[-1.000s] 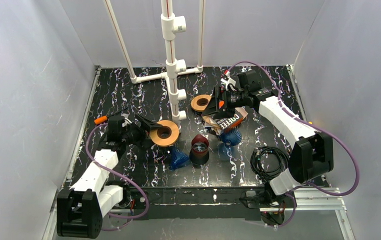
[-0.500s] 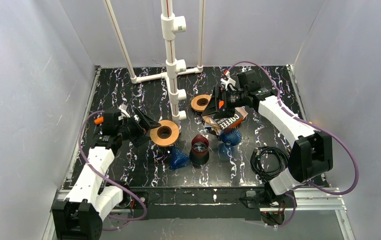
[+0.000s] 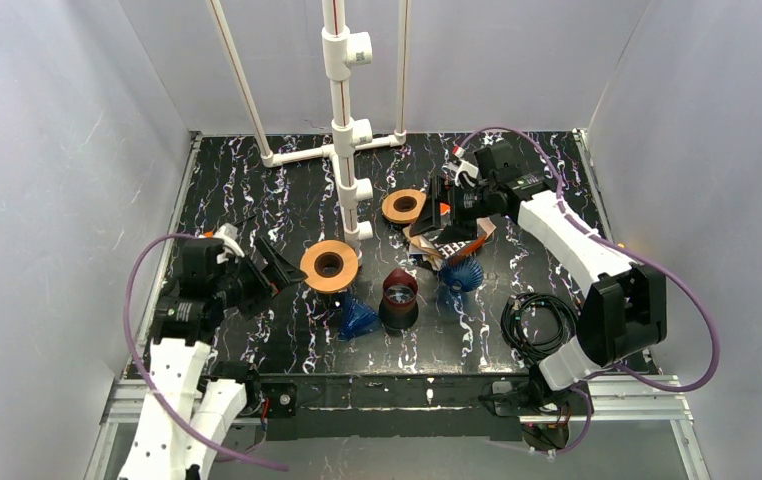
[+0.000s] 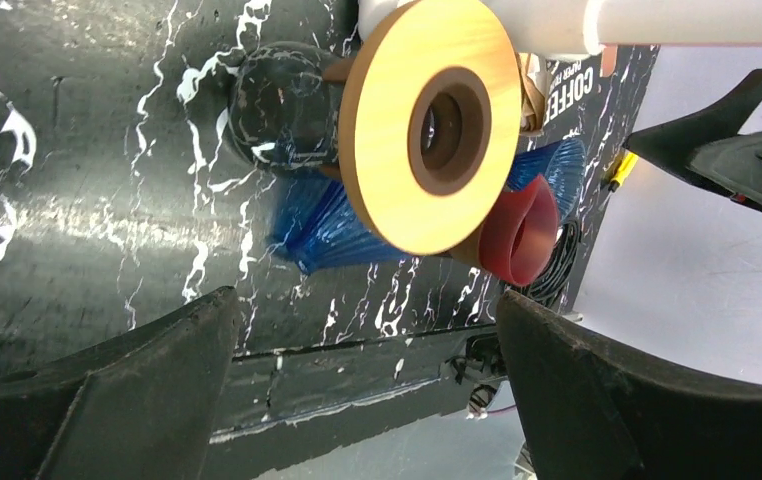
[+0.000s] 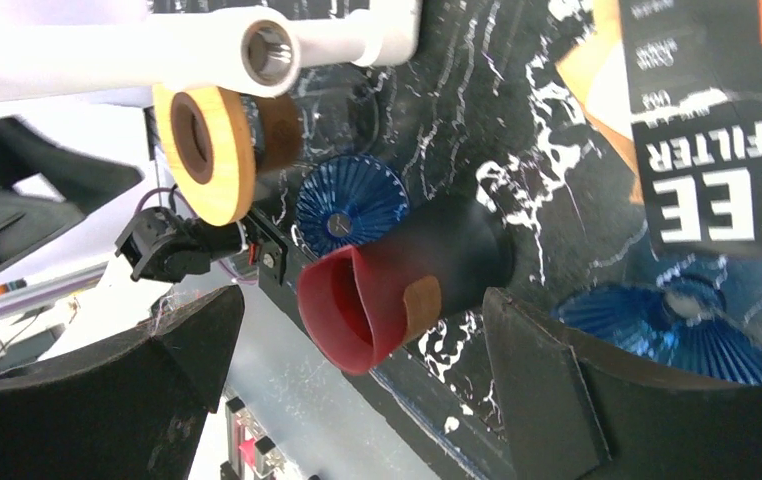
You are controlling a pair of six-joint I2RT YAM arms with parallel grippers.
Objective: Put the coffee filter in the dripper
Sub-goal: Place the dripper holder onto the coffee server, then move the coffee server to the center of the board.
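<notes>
The coffee filter pack point(image 3: 449, 243), brown and black with white lettering, lies right of centre; it also shows in the right wrist view point(image 5: 717, 120). Two blue ribbed drippers lie on the table: one point(image 3: 358, 318) left of the dark red cup point(image 3: 398, 296), one point(image 3: 461, 272) just below the pack. My right gripper point(image 3: 444, 220) hovers over the pack's left end, jaws wide open and empty point(image 5: 357, 390). My left gripper point(image 3: 282, 266) is open and empty point(image 4: 367, 380), just left of a wooden ring point(image 3: 329, 265), not touching it.
A white PVC pipe stand point(image 3: 342, 120) rises at the back centre. A second wooden ring point(image 3: 403, 206) sits by its foot. A coiled black cable point(image 3: 537, 325) lies front right. Grey walls close in both sides.
My left arm has pulled back to the left, away from the wooden ring. My right gripper has dipped slightly over the filter pack, which now hides more of its lettering.
</notes>
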